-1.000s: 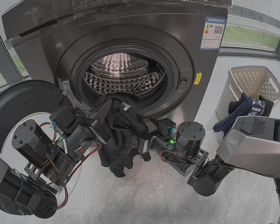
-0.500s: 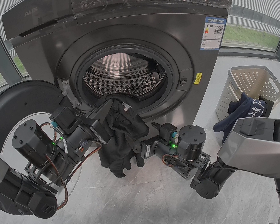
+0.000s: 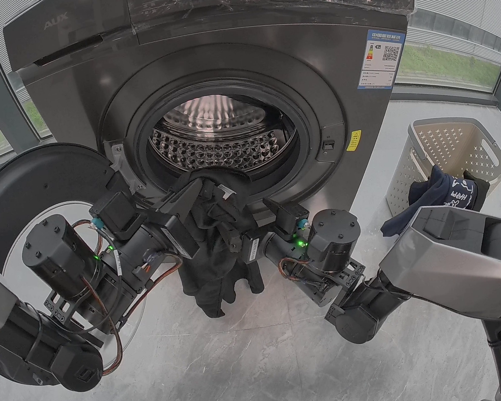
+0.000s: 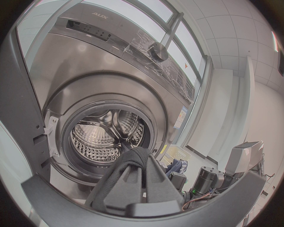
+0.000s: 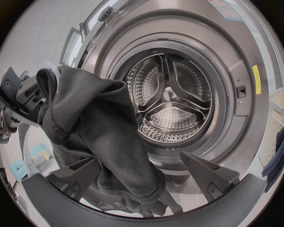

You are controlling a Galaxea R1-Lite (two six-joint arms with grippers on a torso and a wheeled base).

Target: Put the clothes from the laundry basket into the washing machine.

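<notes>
The washer door [image 3: 30,186] stands swung open at far left. Beside it, the left gripper [image 3: 197,190] is clamped on the top of a black garment [image 3: 213,267], held at the lower lip of the drum [image 3: 217,133] mouth; the rest of the cloth hangs down the washer [image 3: 74,98] front toward the floor. Just right of the cloth, the right gripper [image 5: 139,157] has its jaws spread wide, the garment bulging between them without being pinched. Well apart at far right, the basket [image 3: 494,155] sits on the floor beside the washer, with dark blue clothes [image 3: 438,187] draped over its near rim
</notes>
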